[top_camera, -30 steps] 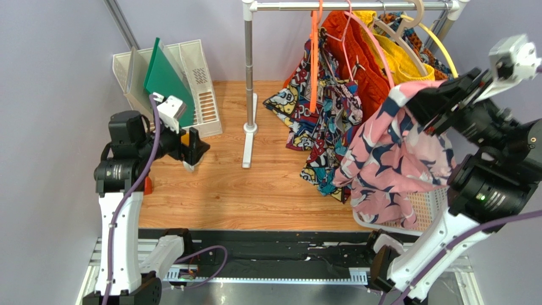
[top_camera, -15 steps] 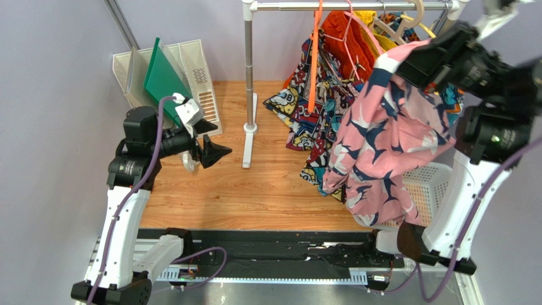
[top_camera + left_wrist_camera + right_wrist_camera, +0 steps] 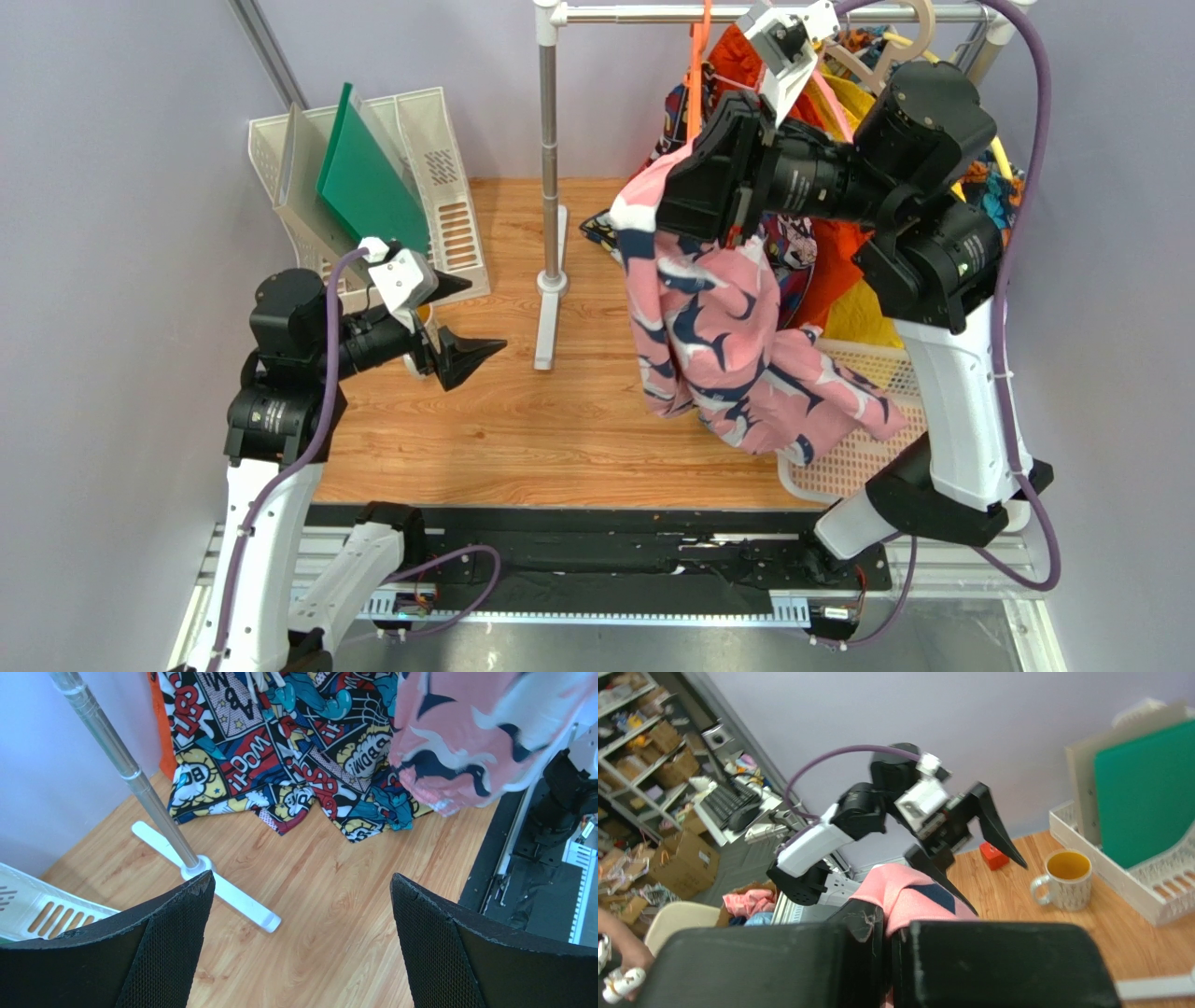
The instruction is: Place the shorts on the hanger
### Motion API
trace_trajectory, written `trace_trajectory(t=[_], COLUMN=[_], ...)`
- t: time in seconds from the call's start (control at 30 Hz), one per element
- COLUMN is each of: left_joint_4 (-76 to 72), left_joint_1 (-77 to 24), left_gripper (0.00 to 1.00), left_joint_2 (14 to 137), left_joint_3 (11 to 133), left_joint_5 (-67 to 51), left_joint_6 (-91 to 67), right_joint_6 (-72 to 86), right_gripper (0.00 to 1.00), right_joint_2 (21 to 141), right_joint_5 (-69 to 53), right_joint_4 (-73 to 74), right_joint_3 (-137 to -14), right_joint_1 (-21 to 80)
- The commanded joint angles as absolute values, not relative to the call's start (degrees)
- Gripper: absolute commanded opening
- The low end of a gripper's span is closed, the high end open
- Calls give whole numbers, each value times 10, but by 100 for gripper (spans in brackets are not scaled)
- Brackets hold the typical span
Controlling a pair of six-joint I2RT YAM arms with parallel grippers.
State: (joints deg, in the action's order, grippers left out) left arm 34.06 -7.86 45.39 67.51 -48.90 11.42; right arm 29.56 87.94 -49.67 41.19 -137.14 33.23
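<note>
Two containers are seen on the wooden counter [image 3: 561,434]. At the far left a white slotted file tray [image 3: 452,210] is stood, and a green board [image 3: 368,175] is held upright in it with a pale board beside it. At the near right a white lattice basket [image 3: 839,486] is placed. It appears empty, though its left part is covered by the lower end of the shorts [image 3: 709,336]. The shorts are pinched at their top edge by the right gripper [image 3: 683,189], whose fingers are pressed together on the pink fabric. They are hung in the air close to the hanger [image 3: 697,63], which is hooked on the rail [image 3: 631,13]. The left gripper [image 3: 300,878] is held spread wide above the counter. Comic lettering is printed on the multicolour shorts [image 3: 281,749], but it is seen upside down and cannot be read with certainty. A white mug [image 3: 1064,878] with a yellow inside is set beside the tray.
</note>
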Motion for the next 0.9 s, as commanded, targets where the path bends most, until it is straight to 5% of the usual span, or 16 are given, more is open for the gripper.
trace_trajectory(t=[0.0, 0.33, 0.57, 0.6, 0.67, 0.7, 0.73, 0.77, 0.87], left_joint_4=[309, 370, 475, 484, 511, 517, 522, 530, 530], left_joint_1=[-81, -77, -75, -75, -75, -75, -75, -75, -75], left_gripper=[98, 98, 98, 98, 98, 98, 98, 98, 97], left_joint_2=[444, 412, 453, 461, 482, 489, 503, 507, 520], left_joint_3=[661, 614, 626, 631, 637, 645, 647, 649, 648], left_joint_5=[-481, -440, -399, -392, -389, -389, -389, -388, -382], left_joint_6=[68, 108, 220, 227, 246, 250, 251, 251, 236], right_joint_6=[231, 140, -68, -88, -147, -162, -177, -198, -260], right_gripper=[0, 0, 6, 10, 35, 50, 76, 87, 100], right_joint_2=[902, 919, 680, 662, 628, 622, 618, 615, 616], right_joint_5=[-423, -417, -287, -261, -251, -245, -230, -221, -214], right_joint_4=[379, 431, 486, 494, 519, 527, 535, 540, 569], right_joint_3=[-1439, -1385, -908, -817, -747, -719, -677, -663, -649], right_joint_1=[401, 426, 385, 377, 350, 341, 326, 325, 325])
